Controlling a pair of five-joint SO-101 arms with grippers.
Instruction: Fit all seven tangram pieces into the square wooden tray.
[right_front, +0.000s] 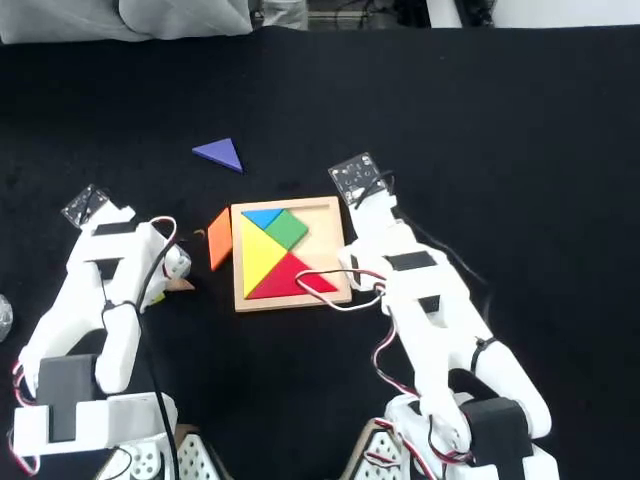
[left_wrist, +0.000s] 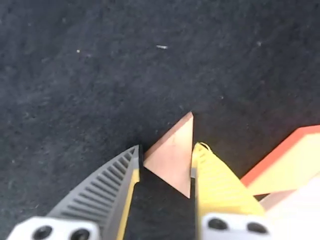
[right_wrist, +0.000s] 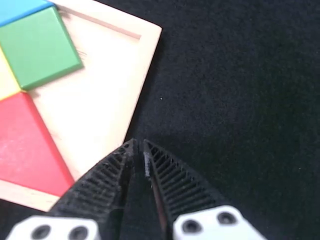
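Observation:
The square wooden tray (right_front: 337, 215) lies mid-table and holds a blue (right_front: 262, 216), a green (right_front: 288, 229), a yellow (right_front: 259, 255) and a red piece (right_front: 285, 278). An orange piece (right_front: 219, 238) lies against the tray's left side, and a purple triangle (right_front: 218, 153) rests farther back. My left gripper (left_wrist: 167, 150) is shut on a small tan triangle (left_wrist: 173, 152), low over the cloth left of the tray (right_front: 180, 284). My right gripper (right_wrist: 136, 146) is shut and holds nothing, over the tray's right rim (right_wrist: 142, 80) beside the green piece (right_wrist: 40, 47) and the red piece (right_wrist: 25, 145).
Black cloth covers the table. A white cable (right_front: 335, 290) from the right arm loops over the tray's near right corner. The orange piece (left_wrist: 285, 162) lies close beside the left gripper. Grey fabric (right_front: 120, 15) bunches at the far edge.

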